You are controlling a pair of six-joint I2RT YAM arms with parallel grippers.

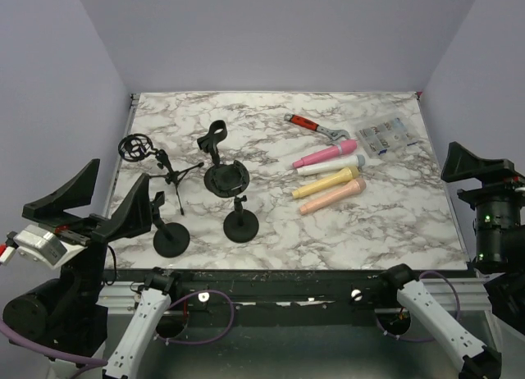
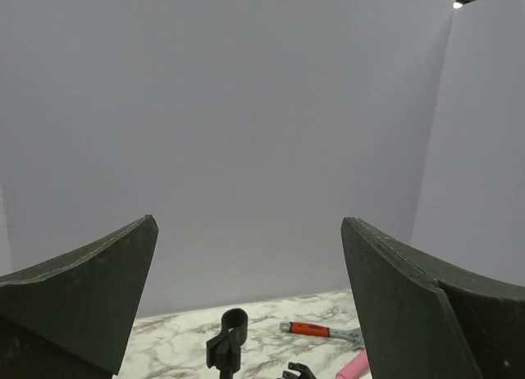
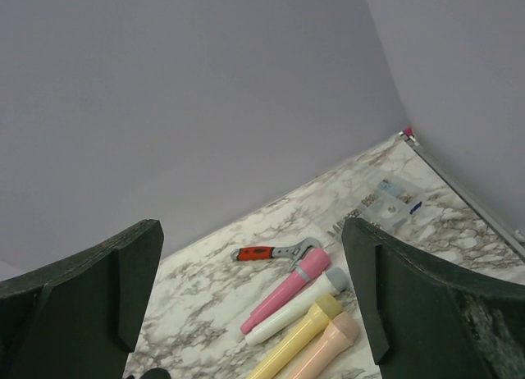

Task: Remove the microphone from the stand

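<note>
Top view: soft, even light from above renders the marble tabletop (image 1: 394,223) bright and sharp, with short, faint shadows around the black stand bases (image 1: 240,227) at its near-left part; the walls (image 1: 271,34) behind the tabletop appear a flatter, dimmer grey-lilac. Left wrist view: a small bright lamp spot (image 2: 457,5) shows high above the tabletop's far right, and the fingers (image 2: 82,297) of the left claw (image 2: 248,221) read as dark, slightly soft shapes against the pale wall. Right wrist view: the tabletop is crisp and evenly lit, the fingers (image 3: 410,297) of the right claw (image 3: 252,223) dark and underexposed in front of it.
</note>
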